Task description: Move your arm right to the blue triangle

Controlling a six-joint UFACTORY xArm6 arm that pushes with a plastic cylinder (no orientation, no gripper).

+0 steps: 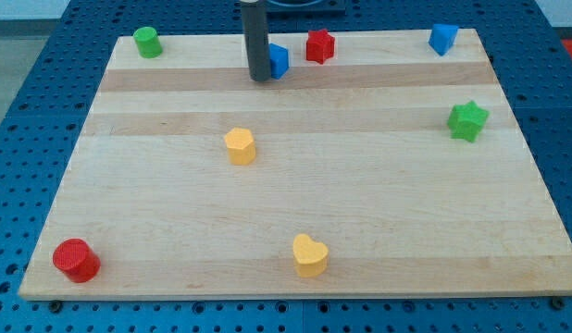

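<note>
The wooden bench (295, 222) lies on a blue perforated base (45, 83) and carries eight small blocks. The dark rod descends from the view's top, and my tip (261, 79) rests on the bench near its top edge, left of centre. There are no fingers on this arm, so nothing is open, closed or gripped; the rod ends plainly.

A blue block (279, 61) stands just beside the tip on the view's right, partly hidden by the rod; whether they touch cannot be told, and its shape cannot be made out. A red star (320, 45) stands near that block, further to the view's right. The blue triangle (442, 39), somewhat angular and tilted in outline, sits at the top right corner, well apart from the tip.

A green cylinder (147, 42) occupies the top left corner. A green star (468, 120) lies near the right edge, below the blue triangle. A yellow block (240, 146), roughly hexagonal, stands left of centre, below the tip. A yellow heart (310, 255) lies near the bottom edge, about mid-width. A red cylinder (76, 260) sits at the bottom left corner.
</note>
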